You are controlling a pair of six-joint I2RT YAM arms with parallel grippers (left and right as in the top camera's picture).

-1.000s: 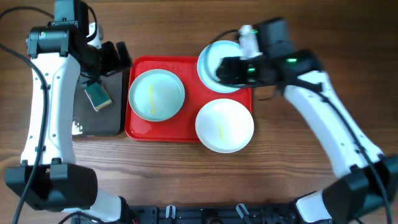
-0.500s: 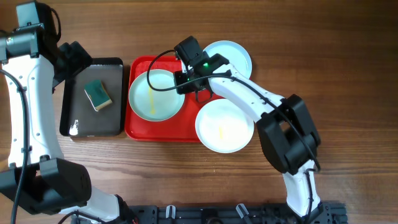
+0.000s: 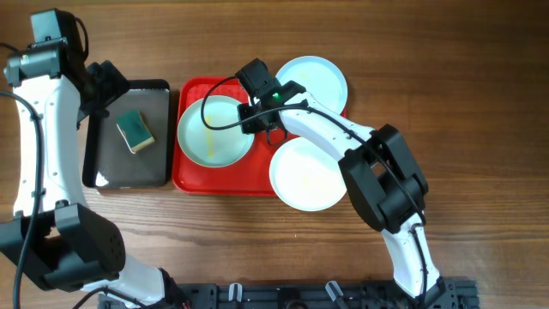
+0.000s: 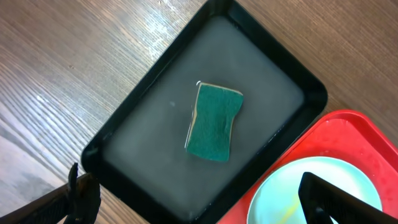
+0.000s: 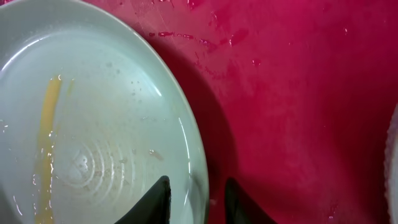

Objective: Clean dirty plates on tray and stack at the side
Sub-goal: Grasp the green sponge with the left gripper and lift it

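The red tray (image 3: pixel 225 87) holds a pale mint plate (image 3: pixel 214 137) with a yellow streak on its left half. A second plate (image 3: pixel 309 176) overhangs the tray's front right corner. A third plate (image 3: pixel 316 79) lies at the back right corner, mostly on the tray. My right gripper (image 3: pixel 260 120) is closing and straddles the streaked plate's right rim. In the right wrist view one finger of the gripper (image 5: pixel 196 199) is inside the plate (image 5: pixel 93 137) and the other is over the tray (image 5: pixel 298 93). My left gripper (image 3: pixel 99 81) is open and empty at the black tray's back left corner.
A black tray (image 3: pixel 129 169) lies left of the red tray and holds a green sponge (image 3: pixel 135 129). The left wrist view shows the sponge (image 4: pixel 214 121), the black tray (image 4: pixel 261 74), the red tray's corner (image 4: pixel 348 130) and the streaked plate's edge (image 4: pixel 280 193).
My right gripper left the back right plate and moved left to the streaked plate's right rim. My left arm drew back from over the sponge to the black tray's back left corner.
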